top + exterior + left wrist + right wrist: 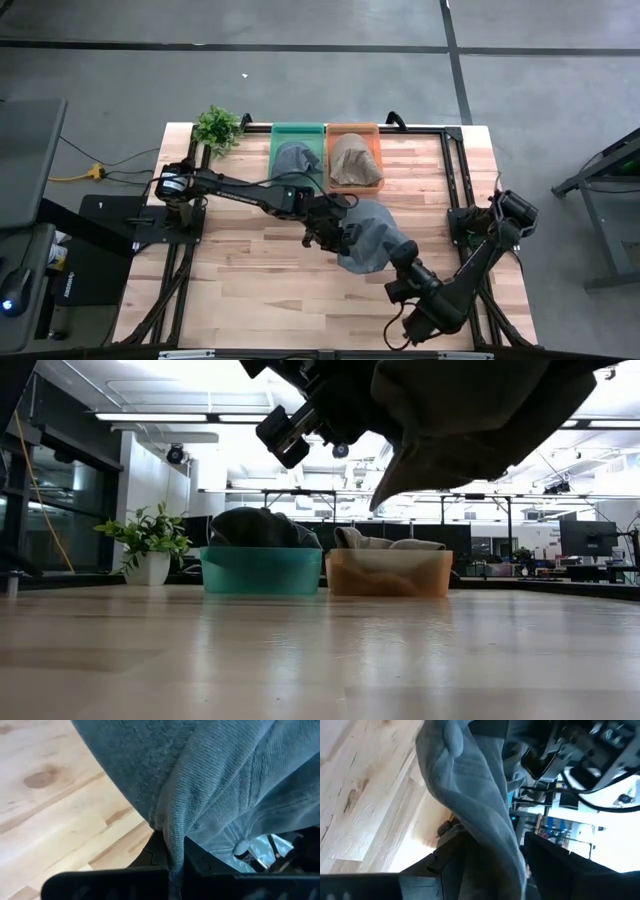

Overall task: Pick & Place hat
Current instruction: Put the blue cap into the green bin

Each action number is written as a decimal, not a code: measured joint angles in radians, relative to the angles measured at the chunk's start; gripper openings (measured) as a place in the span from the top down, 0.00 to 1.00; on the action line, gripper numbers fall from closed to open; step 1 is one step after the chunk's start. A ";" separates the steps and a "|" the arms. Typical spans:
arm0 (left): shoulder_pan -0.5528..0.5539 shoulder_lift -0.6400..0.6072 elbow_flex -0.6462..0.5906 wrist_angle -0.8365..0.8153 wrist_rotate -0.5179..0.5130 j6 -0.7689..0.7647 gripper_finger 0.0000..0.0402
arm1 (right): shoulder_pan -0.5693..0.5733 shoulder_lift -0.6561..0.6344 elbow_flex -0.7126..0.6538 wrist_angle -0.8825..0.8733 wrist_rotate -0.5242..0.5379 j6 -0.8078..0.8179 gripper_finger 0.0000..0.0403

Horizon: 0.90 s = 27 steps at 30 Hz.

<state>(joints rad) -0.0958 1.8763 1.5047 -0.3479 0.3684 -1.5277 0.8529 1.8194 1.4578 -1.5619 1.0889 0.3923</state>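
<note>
We are seeing a blue-grey hat (372, 235) being held off the worktop (250, 280) near its middle, hanging between both arms. The left gripper (330, 232) is reaching in from the left side and its jaws are closing on the hat's left edge; in the left wrist view the cloth (215, 785) is running down into the pinch. The right gripper (402, 255) is coming up from the front right corner, its jaws part open around the hat's lower right fold, which the right wrist view shows as a twisted band of fabric (480, 805). From above, the hat's long axis is running diagonally, from upper left toward lower right. In the low view it is drooping clear of the wood, its lowest point (385, 495) hanging downward.

We are counting three hats: the lifted one, a dark grey one (296, 160) lying in the green bin (299, 130), and a tan one (354, 160) lying in the orange bin (353, 129). The two bins are standing side by side at the back edge, touching. One potted plant (217, 127) is sitting just left of the green bin.
</note>
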 joint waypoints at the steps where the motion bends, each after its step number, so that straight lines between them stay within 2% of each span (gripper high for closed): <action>1: -0.002 0.000 0.000 0.007 0.004 -0.003 1.00 | -0.008 0.000 0.000 0.003 -0.007 0.000 0.52; 10: -0.002 -0.001 0.027 0.004 -0.004 0.002 1.00 | -0.097 0.000 0.000 0.040 -0.007 -0.058 0.52; 15: -0.002 -0.001 0.034 -0.001 -0.004 0.004 1.00 | -0.126 0.000 0.000 0.076 -0.055 -0.078 0.54; 27: -0.002 -0.001 0.035 -0.003 -0.006 0.004 1.00 | -0.147 0.000 0.000 0.094 -0.090 -0.079 0.78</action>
<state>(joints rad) -0.0982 1.8755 1.5394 -0.3512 0.3620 -1.5232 0.7059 1.8194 1.4582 -1.4683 0.9984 0.3138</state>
